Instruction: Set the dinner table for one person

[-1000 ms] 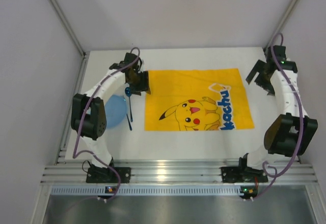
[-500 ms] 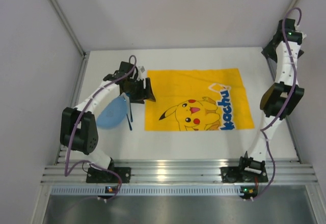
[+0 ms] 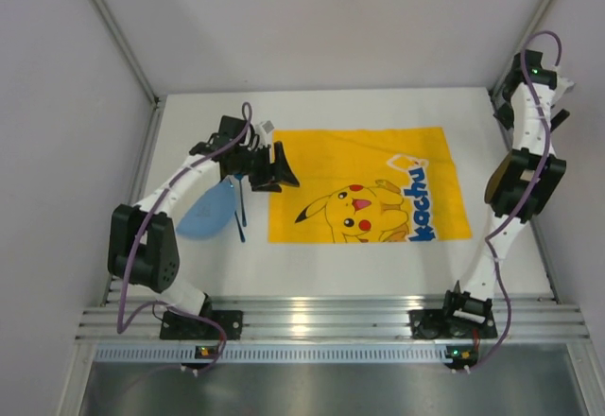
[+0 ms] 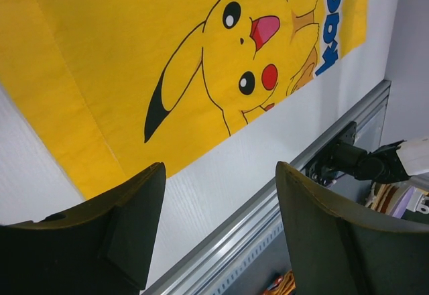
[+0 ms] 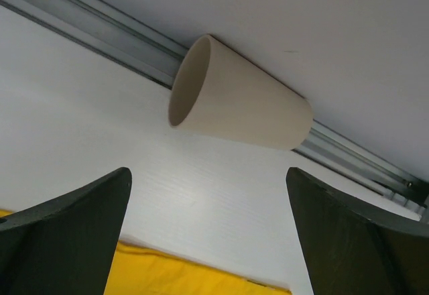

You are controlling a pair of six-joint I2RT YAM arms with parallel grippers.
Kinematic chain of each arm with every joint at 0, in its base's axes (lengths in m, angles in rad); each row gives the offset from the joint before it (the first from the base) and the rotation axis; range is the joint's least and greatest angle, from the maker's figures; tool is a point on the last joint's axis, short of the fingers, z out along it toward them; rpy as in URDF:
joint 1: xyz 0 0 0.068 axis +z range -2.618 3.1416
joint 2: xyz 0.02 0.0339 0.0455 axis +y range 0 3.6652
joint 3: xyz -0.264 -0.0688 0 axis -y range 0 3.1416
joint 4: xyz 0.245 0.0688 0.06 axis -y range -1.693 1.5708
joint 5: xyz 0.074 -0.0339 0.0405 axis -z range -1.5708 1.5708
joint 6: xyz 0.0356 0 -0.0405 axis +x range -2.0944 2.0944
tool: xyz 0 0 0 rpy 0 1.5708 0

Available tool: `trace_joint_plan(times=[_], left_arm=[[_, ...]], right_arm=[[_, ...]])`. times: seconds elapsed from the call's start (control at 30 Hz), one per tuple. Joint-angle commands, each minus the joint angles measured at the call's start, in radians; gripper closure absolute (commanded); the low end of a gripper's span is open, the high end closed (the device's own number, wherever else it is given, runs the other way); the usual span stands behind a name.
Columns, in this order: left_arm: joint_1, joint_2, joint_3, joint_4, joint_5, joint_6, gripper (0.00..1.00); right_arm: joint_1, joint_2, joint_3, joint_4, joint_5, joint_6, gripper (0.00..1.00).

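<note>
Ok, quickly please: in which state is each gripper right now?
Left gripper: open, holding nothing, over the yellow mat edge.
Right gripper: open, holding nothing, a beige cup ahead of it.

- Our left arm [image 3: 180, 182] reaches forward and bends inward, its elbow low on the left.
- Our left gripper [image 4: 218, 174] has its jaws spread wide, holding nothing.
- Our right arm [image 3: 523, 182] stands tall along the right side.
- Our right gripper [image 5: 208, 181] is spread wide too, holding nothing.

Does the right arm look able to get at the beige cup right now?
Probably yes: the right pincer is open and aimed at the cup, with only bare dinner table between them.
</note>
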Motion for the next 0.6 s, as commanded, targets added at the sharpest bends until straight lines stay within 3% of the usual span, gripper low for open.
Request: trace_joint_plan(times=[0.0, 0.57], left_arm=[[-0.004, -0.037, -0.031, 0.069, 0.061, -0.025, 0.28], [-0.036, 0.061, 0.025, 0.051, 0.061, -0.036, 0.28]], right_arm=[[-0.024, -0.002, -0.062, 0.048, 0.058, 0.02, 0.0], [-0.091, 0.01, -0.23, 0.252, 0.058, 0.041, 0.0]])
